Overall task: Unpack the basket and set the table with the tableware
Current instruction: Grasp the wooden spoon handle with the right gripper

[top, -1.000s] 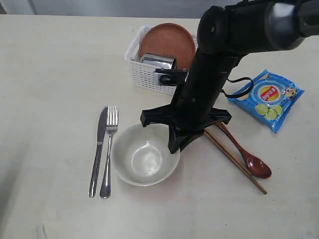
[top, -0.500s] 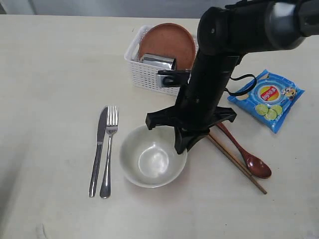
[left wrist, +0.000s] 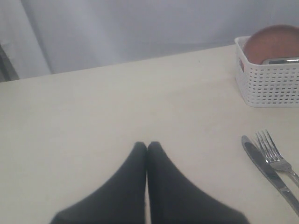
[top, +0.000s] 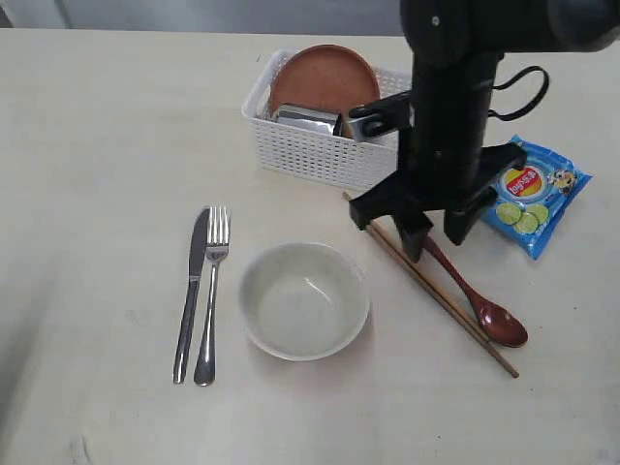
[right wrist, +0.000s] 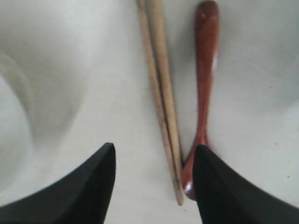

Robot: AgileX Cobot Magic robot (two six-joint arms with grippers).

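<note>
Two pieces left to unpack: brown round plate (top: 325, 82) and shiny steel cup (top: 305, 119), inside white lattice plastic basket (top: 320, 163) on pale cream table (top: 97, 145). Laid out nearer the camera: off-white bowl (top: 304, 300), steel knife (top: 191, 291) and fork (top: 211, 291), brown wooden chopsticks (top: 441, 300), dark red-brown spoon (top: 480, 300). Above chopsticks, right gripper (top: 433, 244), jaws spread, empty; left gripper (left wrist: 147, 148) pressed together, idle. Likely next: reach into basket for cup or plate.

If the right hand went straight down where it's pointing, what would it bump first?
Probably the chopsticks, lying between the open fingers of the right hand; the spoon beside them is close to one finger.
</note>
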